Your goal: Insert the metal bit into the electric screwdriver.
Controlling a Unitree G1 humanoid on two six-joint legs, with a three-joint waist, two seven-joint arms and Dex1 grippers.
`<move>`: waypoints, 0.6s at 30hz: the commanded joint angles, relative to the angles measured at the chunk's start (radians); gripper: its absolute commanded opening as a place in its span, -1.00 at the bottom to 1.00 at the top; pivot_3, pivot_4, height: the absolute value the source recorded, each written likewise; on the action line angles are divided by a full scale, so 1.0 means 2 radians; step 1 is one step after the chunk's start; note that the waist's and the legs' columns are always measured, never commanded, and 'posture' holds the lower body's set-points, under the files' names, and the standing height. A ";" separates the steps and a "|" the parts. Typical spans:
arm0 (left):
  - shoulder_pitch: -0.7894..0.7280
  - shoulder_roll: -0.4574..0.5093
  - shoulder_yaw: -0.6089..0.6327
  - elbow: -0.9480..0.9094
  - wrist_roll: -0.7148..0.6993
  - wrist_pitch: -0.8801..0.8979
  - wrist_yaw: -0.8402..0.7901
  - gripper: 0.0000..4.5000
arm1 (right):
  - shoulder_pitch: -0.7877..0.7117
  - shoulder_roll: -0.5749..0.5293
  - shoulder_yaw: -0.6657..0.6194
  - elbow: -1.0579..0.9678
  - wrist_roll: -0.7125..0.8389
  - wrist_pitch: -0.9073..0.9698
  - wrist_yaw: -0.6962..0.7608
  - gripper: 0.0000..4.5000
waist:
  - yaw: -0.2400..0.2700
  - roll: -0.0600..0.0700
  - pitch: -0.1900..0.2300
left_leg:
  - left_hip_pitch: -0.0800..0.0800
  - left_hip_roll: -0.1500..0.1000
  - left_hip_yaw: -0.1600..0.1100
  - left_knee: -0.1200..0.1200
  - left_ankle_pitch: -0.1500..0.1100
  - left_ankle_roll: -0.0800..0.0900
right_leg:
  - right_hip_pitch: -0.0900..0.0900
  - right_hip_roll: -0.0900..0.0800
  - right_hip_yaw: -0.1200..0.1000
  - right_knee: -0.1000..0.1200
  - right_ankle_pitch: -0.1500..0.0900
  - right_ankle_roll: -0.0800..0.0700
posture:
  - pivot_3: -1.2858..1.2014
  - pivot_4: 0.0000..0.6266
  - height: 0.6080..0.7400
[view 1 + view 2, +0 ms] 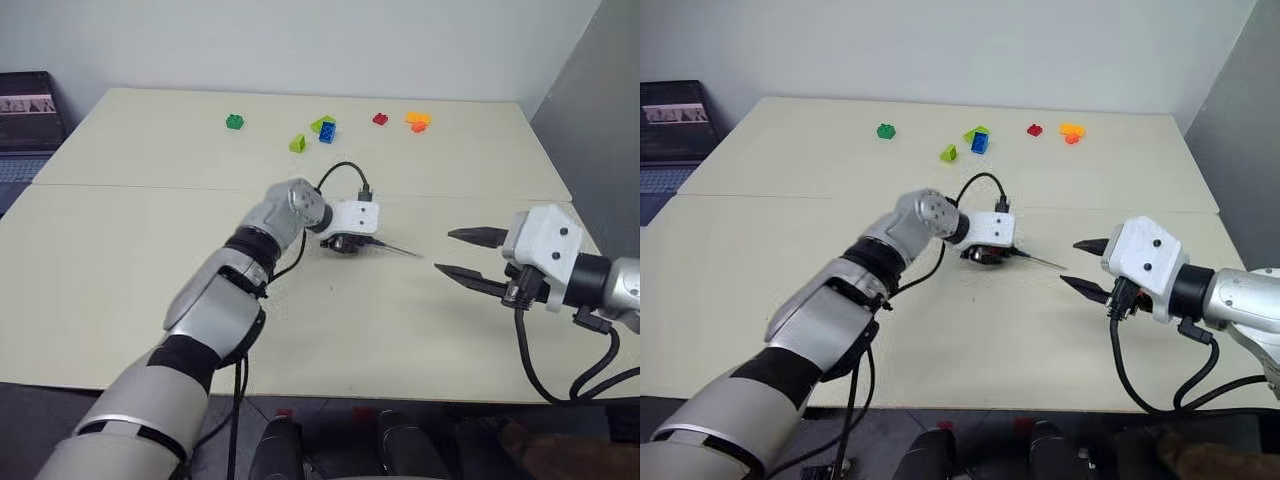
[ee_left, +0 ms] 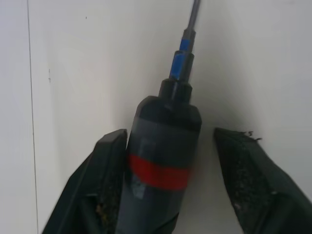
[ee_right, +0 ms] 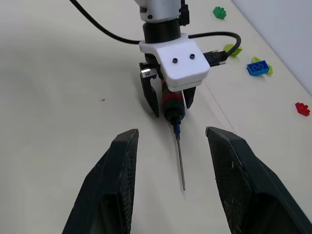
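Both grippers' jaws stand apart, with the electric screwdriver (image 3: 172,105) lying between the left gripper's (image 3: 169,100) fingers on the table (image 1: 150,240).

Left wrist view: one black finger (image 2: 105,180) touches the screwdriver's body by its red band, the other stands clear. The metal bit (image 3: 180,163) sits in its nose, pointing toward the right gripper (image 1: 462,254), which hovers nearby holding nothing. Coloured toy bricks (image 1: 326,128) lie far back.

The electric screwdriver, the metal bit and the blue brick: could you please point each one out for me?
electric screwdriver (image 2: 163,146): left wrist view, on its dark body just above the red band.
metal bit (image 3: 180,163): right wrist view, midway along the thin shaft.
blue brick (image 3: 257,67): right wrist view, on its studded top.
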 commanded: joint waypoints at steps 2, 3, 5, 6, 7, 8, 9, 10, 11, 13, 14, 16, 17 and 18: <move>-0.012 0.006 0.026 0.000 -0.012 -0.004 -0.021 0.85 | -0.007 0.003 -0.003 0.006 -0.010 -0.010 -0.002 0.03 | 0.000 0.000 0.000 | 0.000 0.000 0.000 0.000 0.000 0.000 | 0.000 0.000 0.000 0.000 0.000 0.000 | 0.03 -0.52 1.00; -0.014 0.012 0.036 -0.006 -0.019 -0.003 -0.026 0.97 | -0.010 0.004 -0.002 0.009 -0.008 -0.009 -0.001 0.03 | 0.000 0.000 0.000 | 0.000 0.000 0.000 0.000 0.000 0.000 | 0.000 0.000 0.000 0.000 0.000 0.000 | 0.03 -0.52 1.00; -0.018 0.026 0.052 -0.020 -0.031 0.001 -0.040 1.00 | -0.011 0.004 -0.001 0.017 -0.009 -0.013 0.005 0.03 | 0.000 0.000 0.000 | 0.000 0.000 0.000 0.000 0.000 0.000 | 0.000 0.000 0.000 0.000 0.000 0.000 | 0.03 -0.52 1.00; -0.019 0.034 0.061 -0.030 -0.038 0.003 -0.047 1.00 | -0.011 0.005 -0.001 0.021 -0.009 -0.014 0.009 0.03 | 0.000 0.000 0.000 | 0.000 0.000 0.000 0.000 0.000 0.000 | 0.000 0.000 0.000 0.001 0.000 0.000 | 0.03 -0.52 1.00; -0.019 0.042 0.071 -0.046 -0.048 0.014 -0.060 1.00 | -0.010 0.005 -0.002 0.025 -0.006 -0.015 0.012 0.03 | -0.001 0.000 0.000 | 0.000 0.000 0.000 0.000 0.000 0.000 | 0.000 0.000 0.000 0.001 0.000 0.000 | 0.03 -0.52 1.00; -0.016 0.057 0.084 -0.073 -0.062 0.027 -0.077 1.00 | -0.010 0.006 -0.001 0.031 -0.008 -0.019 0.015 0.10 | -0.001 0.000 0.000 | 0.000 0.000 0.000 0.000 0.000 0.000 | 0.000 0.000 0.000 0.001 0.000 0.000 | 0.03 -0.52 1.00; -0.010 0.077 0.101 -0.111 -0.080 0.046 -0.096 1.00 | -0.012 0.004 0.005 0.038 -0.011 -0.022 0.022 0.18 | -0.001 0.000 0.000 | 0.000 0.000 0.000 0.000 0.000 0.000 | 0.000 0.000 0.000 0.001 0.000 0.000 | 0.03 -0.52 1.00; -0.001 0.097 0.117 -0.151 -0.097 0.073 -0.117 1.00 | -0.013 0.002 0.010 0.044 -0.011 -0.025 0.029 0.22 | -0.002 0.000 0.000 | 0.000 0.000 0.000 0.000 0.000 0.000 | 0.000 0.000 0.000 0.001 0.000 0.000 | 0.03 -0.52 1.00; 0.011 0.115 0.129 -0.189 -0.110 0.099 -0.128 1.00 | -0.014 0.001 0.014 0.049 -0.013 -0.029 0.035 0.31 | -0.003 0.000 0.000 | 0.000 0.000 0.000 0.000 0.000 0.000 | 0.000 0.000 0.000 0.001 0.000 0.000 | 0.03 -0.52 1.00; 0.043 0.147 0.151 -0.267 -0.129 0.159 -0.140 1.00 | -0.011 -0.003 0.018 0.061 -0.020 -0.040 0.048 0.55 | -0.007 0.000 0.000 | 0.000 0.000 0.000 0.000 0.000 0.000 | 0.000 0.000 0.000 0.001 0.000 0.000 | 0.03 -0.52 1.00; 0.065 0.165 0.164 -0.310 -0.137 0.193 -0.140 1.00 | -0.012 -0.003 0.020 0.067 -0.023 -0.044 0.053 0.68 | -0.007 0.000 0.000 | 0.001 0.000 0.000 0.000 0.000 0.000 | 0.000 0.000 0.000 0.001 0.000 0.000 | 0.03 -0.52 1.00; 0.119 0.209 0.204 -0.398 -0.164 0.272 -0.139 1.00 | -0.018 -0.007 0.028 0.088 -0.033 -0.056 0.068 0.89 | -0.007 0.001 0.000 | 0.002 0.001 0.000 0.000 0.000 0.000 | 0.001 0.000 0.000 0.001 0.000 0.000 | 0.03 -0.52 1.00; 0.142 0.225 0.219 -0.434 -0.174 0.305 -0.137 1.00 | -0.019 -0.009 0.031 0.097 -0.039 -0.063 0.076 1.00 | -0.009 0.001 0.000 | 0.002 0.001 0.000 0.000 0.000 0.000 | 0.001 0.000 -0.001 0.002 0.000 0.000 | 0.03 -0.52 1.00; 0.169 0.239 0.244 -0.471 -0.191 0.347 -0.130 1.00 | -0.022 -0.010 0.036 0.110 -0.046 -0.072 0.082 1.00 | -0.011 0.001 0.000 | 0.002 0.001 0.000 0.000 0.000 0.000 | 0.001 0.000 -0.001 0.002 0.000 0.000 | 0.03 -0.52 1.00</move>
